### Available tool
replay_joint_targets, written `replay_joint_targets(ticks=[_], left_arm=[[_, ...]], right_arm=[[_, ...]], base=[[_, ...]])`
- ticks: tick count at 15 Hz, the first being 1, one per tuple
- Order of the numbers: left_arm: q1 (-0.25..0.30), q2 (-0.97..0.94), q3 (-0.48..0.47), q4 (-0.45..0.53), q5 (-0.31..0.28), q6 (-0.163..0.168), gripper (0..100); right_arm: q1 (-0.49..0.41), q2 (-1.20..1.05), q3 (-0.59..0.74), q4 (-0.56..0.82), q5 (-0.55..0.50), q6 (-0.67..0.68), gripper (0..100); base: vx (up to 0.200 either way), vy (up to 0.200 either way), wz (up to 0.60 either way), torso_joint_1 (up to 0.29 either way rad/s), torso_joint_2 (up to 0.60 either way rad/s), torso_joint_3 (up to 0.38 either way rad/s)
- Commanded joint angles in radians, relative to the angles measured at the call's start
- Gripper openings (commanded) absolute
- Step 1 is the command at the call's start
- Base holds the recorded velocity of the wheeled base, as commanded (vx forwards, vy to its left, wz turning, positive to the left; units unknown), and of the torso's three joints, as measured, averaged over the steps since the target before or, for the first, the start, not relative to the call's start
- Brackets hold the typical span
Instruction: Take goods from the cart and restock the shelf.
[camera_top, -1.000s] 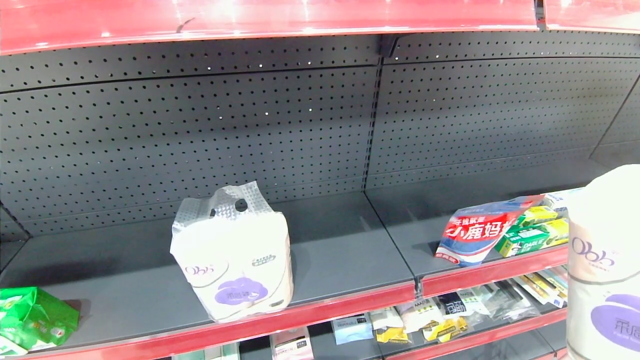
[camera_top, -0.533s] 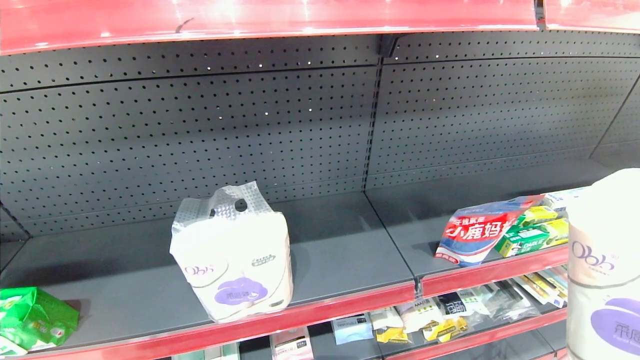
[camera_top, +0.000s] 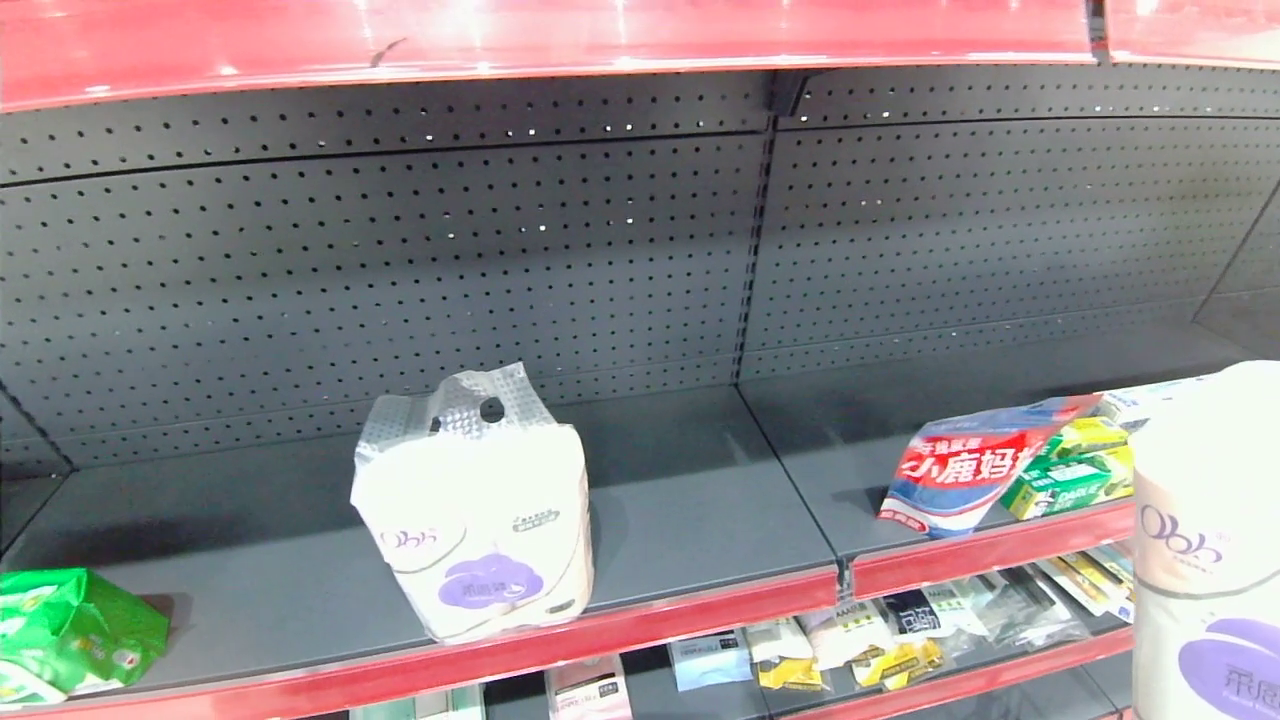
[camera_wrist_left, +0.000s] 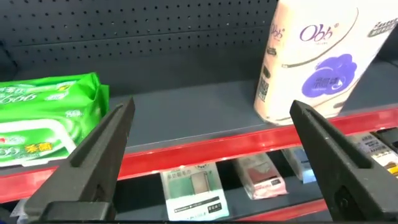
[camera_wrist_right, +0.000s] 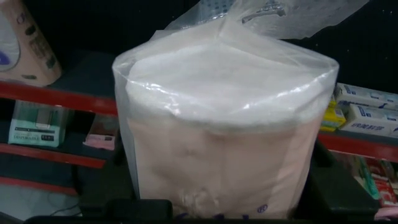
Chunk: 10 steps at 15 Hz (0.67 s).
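A white and purple toilet paper pack (camera_top: 470, 530) stands upright on the grey shelf (camera_top: 700, 500), near its red front edge. A second toilet paper pack (camera_top: 1210, 540) hangs at the far right, in front of the shelf. My right gripper (camera_wrist_right: 224, 199) is shut on that second pack (camera_wrist_right: 224, 124), one finger on each side of it low down. My left gripper (camera_wrist_left: 211, 162) stands open with nothing between its fingers, in front of the shelf's red edge (camera_wrist_left: 205, 146), between a green wipes pack (camera_wrist_left: 43, 124) and the standing pack (camera_wrist_left: 314, 56).
On the shelf, a green wipes pack (camera_top: 70, 630) lies far left, and a red and blue bag (camera_top: 960, 470) and toothpaste boxes (camera_top: 1070, 470) lie right. Bare shelf shows on both sides of the standing pack. The shelf below (camera_top: 900, 690) holds several small packets.
The head view has shifted slightly. The held pack at the right edge sits a little lower in the picture than one second ago.
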Motion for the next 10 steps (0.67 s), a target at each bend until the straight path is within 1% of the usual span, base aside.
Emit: replay_joint_targets(ticks=[1,6,8,10], left_arm=[[0.001,0.000,0.000,-0.001,0.000,-0.003,100],[0.001,0.000,0.000,-0.001,0.002,-0.001,100],[0.001,0.000,0.001,-0.001,0.002,0.001,100],[0.001,0.000,0.001,-0.001,0.002,0.001,100]], right_arm=[[0.000,0.002,0.002,0.000,0.001,0.000,0],[0.007,0.009,0.000,-0.001,0.015,0.003,0],[0.017,0.025,-0.007,-0.004,0.053,0.003,0],[0.027,0.094,-0.012,-0.080,0.096,0.003,0]], base=[[0.000,0.000,0.60,0.002,0.00,0.007],[0.000,0.000,0.60,0.007,0.00,0.001],[0.000,0.000,0.00,0.000,0.00,0.000],[0.000,0.000,0.00,0.000,0.00,0.000]])
